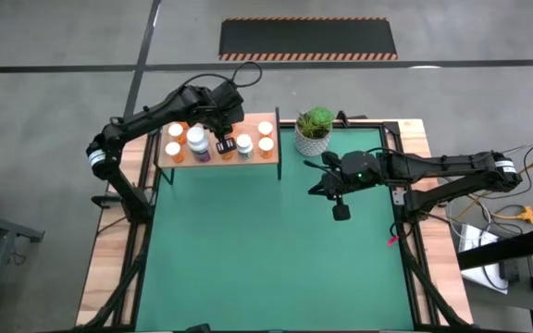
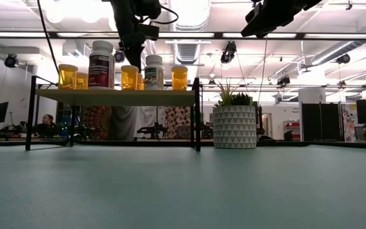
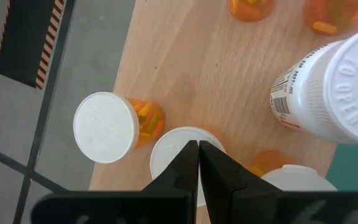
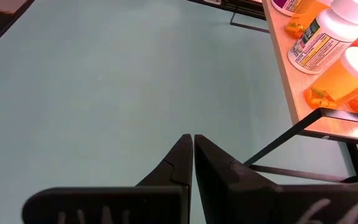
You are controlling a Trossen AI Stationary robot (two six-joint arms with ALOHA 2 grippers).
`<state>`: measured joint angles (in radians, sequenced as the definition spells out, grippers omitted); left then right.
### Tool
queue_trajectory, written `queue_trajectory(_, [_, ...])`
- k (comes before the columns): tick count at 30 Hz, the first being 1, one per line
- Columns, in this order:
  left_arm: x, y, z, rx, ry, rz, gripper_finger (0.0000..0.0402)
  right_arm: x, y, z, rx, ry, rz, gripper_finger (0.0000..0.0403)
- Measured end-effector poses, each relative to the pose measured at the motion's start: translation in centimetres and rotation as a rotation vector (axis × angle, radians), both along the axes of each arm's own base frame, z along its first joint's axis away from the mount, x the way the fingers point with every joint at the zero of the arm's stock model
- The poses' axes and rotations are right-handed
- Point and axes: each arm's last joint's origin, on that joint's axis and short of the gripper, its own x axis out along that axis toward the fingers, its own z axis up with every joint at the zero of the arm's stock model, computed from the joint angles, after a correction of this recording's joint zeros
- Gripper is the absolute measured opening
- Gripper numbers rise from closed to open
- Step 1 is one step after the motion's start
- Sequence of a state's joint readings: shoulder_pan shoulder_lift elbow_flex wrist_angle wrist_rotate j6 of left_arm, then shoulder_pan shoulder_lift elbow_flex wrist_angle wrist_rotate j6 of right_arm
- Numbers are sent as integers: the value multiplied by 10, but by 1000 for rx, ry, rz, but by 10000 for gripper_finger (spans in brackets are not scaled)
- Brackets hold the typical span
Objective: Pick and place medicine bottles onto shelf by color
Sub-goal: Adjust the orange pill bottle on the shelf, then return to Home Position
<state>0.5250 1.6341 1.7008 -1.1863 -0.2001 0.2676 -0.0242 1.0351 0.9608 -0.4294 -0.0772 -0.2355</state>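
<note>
Surface (image 1: 276, 259): green mat on a wooden top, seen from above.

Shelf (image 1: 216, 160): light wooden board at the mat's far left corner, carrying white-capped medicine bottles (image 1: 266, 144), mostly orange, with a larger white one (image 1: 197, 144) among them.

Left gripper (image 1: 223, 145): over the middle of the shelf, among the bottles.

Right gripper (image 1: 340, 211): above bare mat, right of centre, well apart from the shelf.

Potted plant (image 1: 314, 129): white pot, green leaves, just beside the shelf's right end.
</note>
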Motion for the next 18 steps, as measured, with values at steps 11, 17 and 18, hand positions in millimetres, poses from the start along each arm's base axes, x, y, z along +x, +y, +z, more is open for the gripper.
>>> queue_trajectory(11, [-3, -3, 9, 11, -27, -5, 0, 0, 0, 0, -16, -2, 11, 9])
queue_trajectory(17, [-18, -21, 30, 27, -113, 15, 0, 1, 0, -5, -32, -25, 21, 9])
queue_trajectory(18, [-21, -29, 34, 20, -143, 15, 0, 0, 0, -8, -36, -25, 24, 9])
